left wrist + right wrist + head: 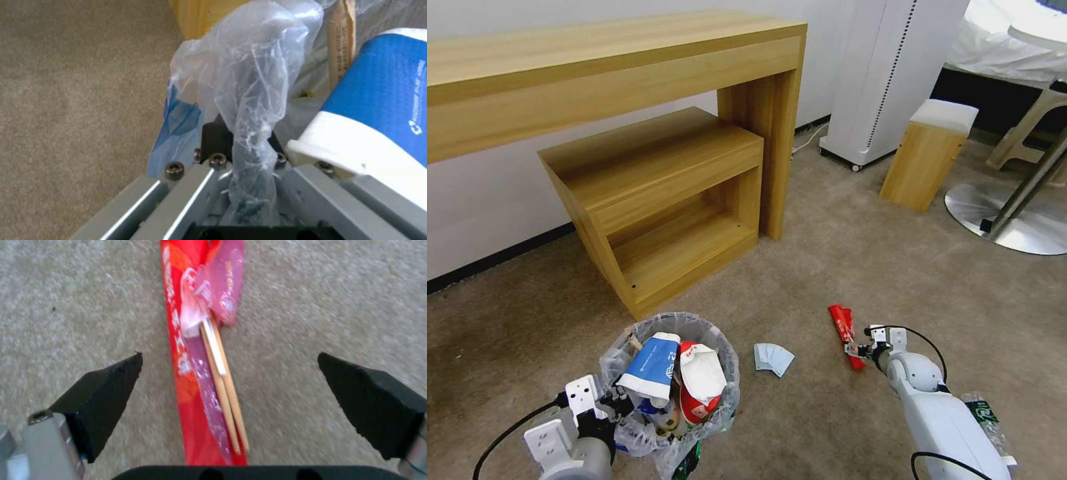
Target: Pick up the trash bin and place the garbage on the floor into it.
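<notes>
Straddling red chopstick packet (195,380) with right end effector (229,396), pads spread wide, gripping nothing; packet lying flat on floor (827,280), long axis running straight out between pads, wooden sticks poking from sleeve. Clamping left end effector (617,403) on bag liner at rim of trash bin (720,353), well apart to the left. Bin base hidden; bottle (984,417) partly behind right arm.

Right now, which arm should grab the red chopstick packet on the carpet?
Right. The right gripper is open, its pads straddling the red chopstick packet on the floor. The left gripper is shut on the trash bin liner, so it looks occupied.
</notes>
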### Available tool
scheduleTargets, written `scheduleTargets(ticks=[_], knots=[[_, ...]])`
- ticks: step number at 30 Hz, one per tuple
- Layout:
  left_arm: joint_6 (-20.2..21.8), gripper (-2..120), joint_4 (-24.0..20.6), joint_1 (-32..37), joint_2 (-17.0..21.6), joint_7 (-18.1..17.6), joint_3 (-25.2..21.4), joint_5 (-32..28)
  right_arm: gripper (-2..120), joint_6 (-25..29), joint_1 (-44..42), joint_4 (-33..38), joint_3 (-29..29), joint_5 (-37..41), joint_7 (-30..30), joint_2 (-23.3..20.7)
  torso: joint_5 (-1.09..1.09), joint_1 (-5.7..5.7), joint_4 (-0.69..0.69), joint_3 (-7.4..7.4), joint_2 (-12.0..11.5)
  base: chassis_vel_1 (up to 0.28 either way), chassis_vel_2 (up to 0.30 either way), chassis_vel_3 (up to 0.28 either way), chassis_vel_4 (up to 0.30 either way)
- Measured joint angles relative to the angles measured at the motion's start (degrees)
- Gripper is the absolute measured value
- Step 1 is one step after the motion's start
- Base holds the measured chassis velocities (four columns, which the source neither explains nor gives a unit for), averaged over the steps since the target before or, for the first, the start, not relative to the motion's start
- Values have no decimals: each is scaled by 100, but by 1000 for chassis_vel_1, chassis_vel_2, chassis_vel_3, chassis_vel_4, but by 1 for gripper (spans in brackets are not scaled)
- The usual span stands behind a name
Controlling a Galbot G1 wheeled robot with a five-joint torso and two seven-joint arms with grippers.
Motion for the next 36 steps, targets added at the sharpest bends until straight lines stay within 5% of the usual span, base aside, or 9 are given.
scheduleTargets(ticks=[4, 27, 32, 36], knots=[[0, 0, 0, 0, 0, 0, 0, 0, 95, 102, 75, -123, -14, -86, -90, 60, 0, 0, 1, 0, 0, 0, 0, 0, 0], [0, 0, 0, 0, 0, 0, 0, 0, 5, 68, 197, -442, -55, -552, -211, 147, 0, 0, 1, 0, 0, 0, 0, 0, 0], [0, 0, 0, 0, 0, 0, 0, 0, 2, 202, 78, -231, -96, -480, -219, 96, 0, 0, 1, 0, 0, 0, 0, 0, 0], [0, 0, 0, 0, 0, 0, 0, 0, 1, 830, -307, 705, -265, -180, -227, -102, 0, -1, 0, 0, 0, 0, 0, 0, 0]])
